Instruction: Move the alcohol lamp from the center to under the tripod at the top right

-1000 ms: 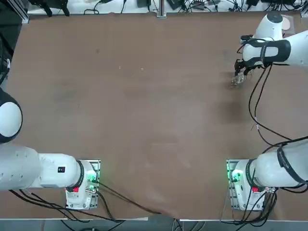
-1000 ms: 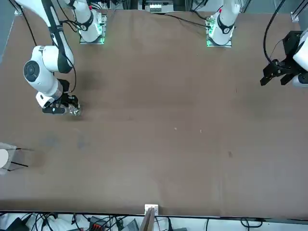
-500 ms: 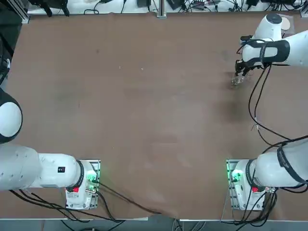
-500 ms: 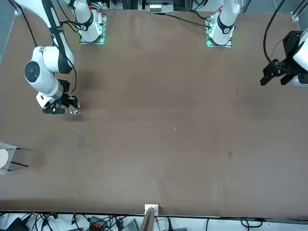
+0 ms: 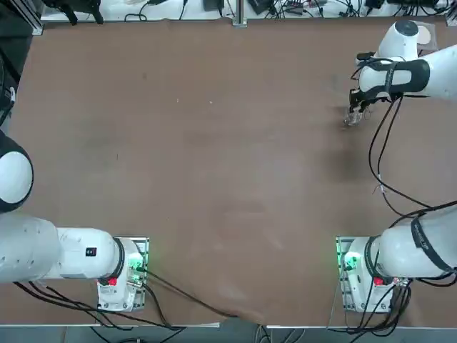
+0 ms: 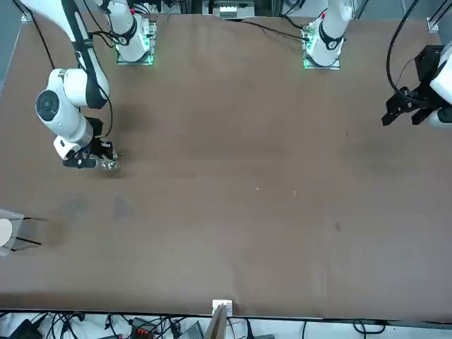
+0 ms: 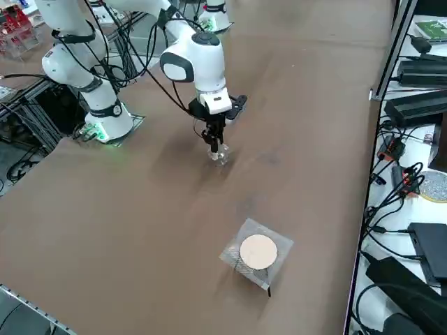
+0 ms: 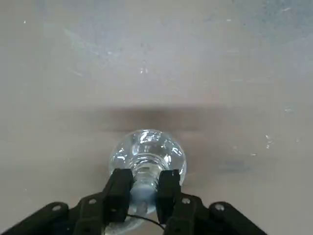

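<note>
The alcohol lamp (image 8: 146, 152) is a small clear glass bulb with a pale neck. It stands on the brown table toward the far right (image 5: 350, 120) (image 6: 109, 164) (image 7: 220, 156). My right gripper (image 8: 145, 177) comes down on it from above, its two black fingers (image 8: 119, 188) pressed on either side of the neck; the same gripper shows as (image 5: 354, 112) (image 7: 214, 144). The tripod (image 7: 258, 252), a white disc on a grey square top with thin dark legs, stands apart near the far right corner (image 6: 7, 232), half hidden behind my arm in the top view (image 5: 426, 33).
The two arm bases (image 5: 357, 275) (image 5: 121, 275) sit along the near edge. The parked left arm's gripper (image 6: 404, 107) hangs over the other side. Cables, power bricks and a shelf (image 7: 419, 105) line the strip beyond the table's far edge.
The fingers have closed in onto the lamp's neck. The arm and the lamp have hardly shifted.
</note>
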Robot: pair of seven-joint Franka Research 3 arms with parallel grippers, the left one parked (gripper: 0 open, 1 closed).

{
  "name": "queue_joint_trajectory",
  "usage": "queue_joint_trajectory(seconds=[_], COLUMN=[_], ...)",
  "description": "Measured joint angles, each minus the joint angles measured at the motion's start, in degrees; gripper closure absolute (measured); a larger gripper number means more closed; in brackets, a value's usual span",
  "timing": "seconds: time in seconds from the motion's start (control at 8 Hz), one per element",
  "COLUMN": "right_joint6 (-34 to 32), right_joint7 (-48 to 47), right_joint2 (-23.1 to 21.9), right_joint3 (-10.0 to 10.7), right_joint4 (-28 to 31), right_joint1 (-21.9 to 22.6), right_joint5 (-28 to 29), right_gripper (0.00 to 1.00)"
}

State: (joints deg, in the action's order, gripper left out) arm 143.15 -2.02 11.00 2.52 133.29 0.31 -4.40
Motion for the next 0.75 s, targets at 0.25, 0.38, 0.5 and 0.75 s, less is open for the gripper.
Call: queue_joint_trajectory(seconds=[0.25, 0.38, 0.5, 0.75], right_joint6=[0.59, 0.72, 0.67, -1.44], right_joint7=[-0.19, -0.19, -0.13, 0.12], right_joint2=[-0.57, -0.84, -0.68, 2.07], right_joint3=[0.23, 0.42, 0.55, 0.68], right_joint4=[-0.97, -2.38, -4.69, -11.84], right_joint1=[-2.34, -4.54, -7.30, -12.15], right_joint5=[0.01, 0.03, 0.03, 0.03], right_gripper=[0.70, 0.70, 0.70, 0.70])
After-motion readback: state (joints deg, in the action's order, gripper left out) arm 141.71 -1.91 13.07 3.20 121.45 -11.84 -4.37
